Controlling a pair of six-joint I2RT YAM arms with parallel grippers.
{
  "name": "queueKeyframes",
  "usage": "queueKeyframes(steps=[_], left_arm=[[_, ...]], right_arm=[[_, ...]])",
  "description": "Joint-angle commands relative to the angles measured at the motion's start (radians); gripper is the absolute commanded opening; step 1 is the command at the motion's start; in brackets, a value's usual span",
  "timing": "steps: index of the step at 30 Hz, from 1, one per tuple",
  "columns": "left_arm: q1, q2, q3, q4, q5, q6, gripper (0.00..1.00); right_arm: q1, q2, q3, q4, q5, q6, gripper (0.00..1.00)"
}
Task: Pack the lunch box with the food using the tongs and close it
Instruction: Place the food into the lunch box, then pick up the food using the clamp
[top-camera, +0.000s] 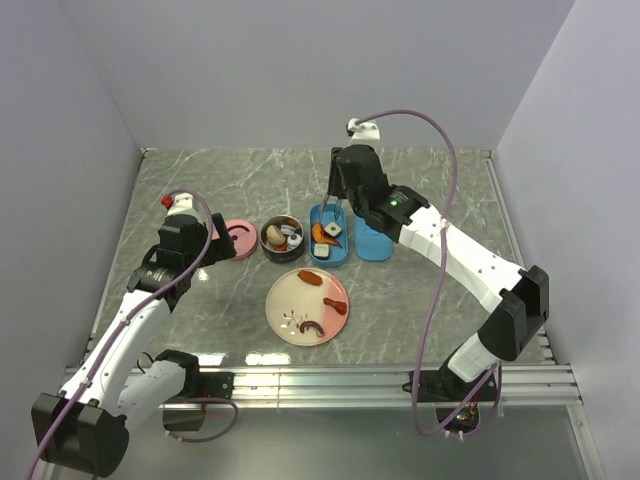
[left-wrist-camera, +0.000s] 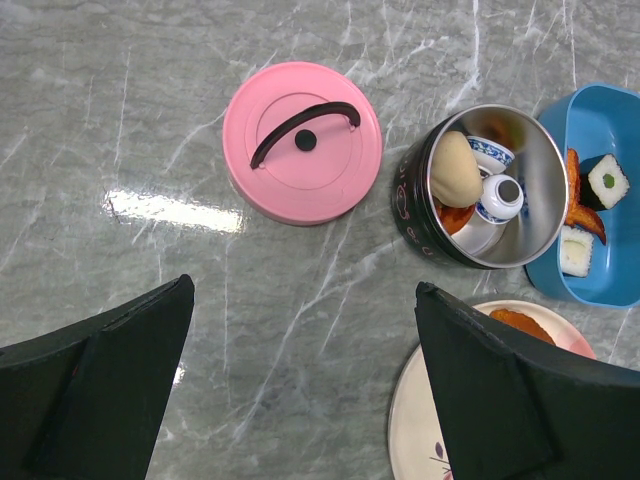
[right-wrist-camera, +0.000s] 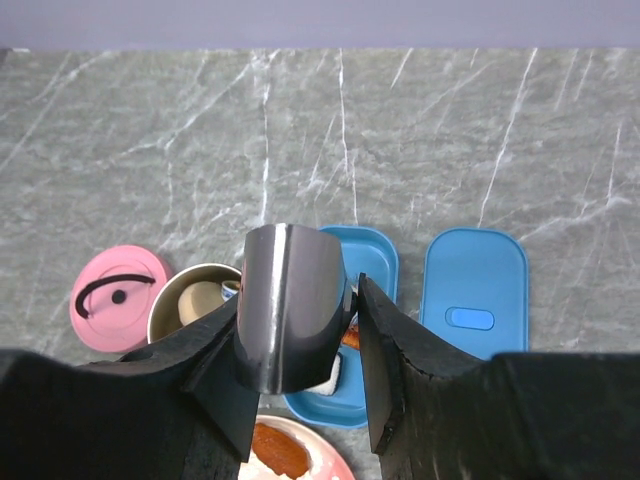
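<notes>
At the far left, our left gripper (left-wrist-camera: 305, 300) hangs empty with its jaws spread wide, just near of the pink lid (left-wrist-camera: 302, 140). The lid lies off its round tin (left-wrist-camera: 520, 150). The tin already has a beige bun (left-wrist-camera: 452, 168) and some small blue-and-white pieces in it. Nearer to us, the plate (top-camera: 300, 300) has several pieces on it, among them a brown-orange piece (top-camera: 310, 277) and a red sausage (top-camera: 314, 326). We therefore judge the packing about half done. Right of the tin, the blue lunch box (left-wrist-camera: 585, 120) holds sushi squares (left-wrist-camera: 607, 180) and orange shrimp (left-wrist-camera: 578, 200). Our right gripper (right-wrist-camera: 300, 330) clamps the bent end of the tongs (right-wrist-camera: 288, 280), which reach down towards the box. We cannot tell whether their tips carry anything. Furthest right, the blue lid (right-wrist-camera: 475, 290) lies beside the box, so closing is left to do.
</notes>
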Motion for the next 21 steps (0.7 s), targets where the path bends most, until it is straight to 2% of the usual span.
queueKeyframes(steps=[1,10,21], left_arm=[[-0.003,-0.017,0.008,0.023,0.010,0.006,0.99],[-0.003,-0.018,0.011,0.022,0.010,0.002,0.99],[-0.003,-0.017,0.008,0.022,0.023,-0.006,1.00]], right_arm=[[-0.006,-0.063,-0.016,0.026,0.021,0.002,0.46],[0.017,-0.148,-0.071,-0.007,-0.013,-0.003,0.44],[0.204,-0.284,-0.221,-0.064,0.001,0.029,0.44]])
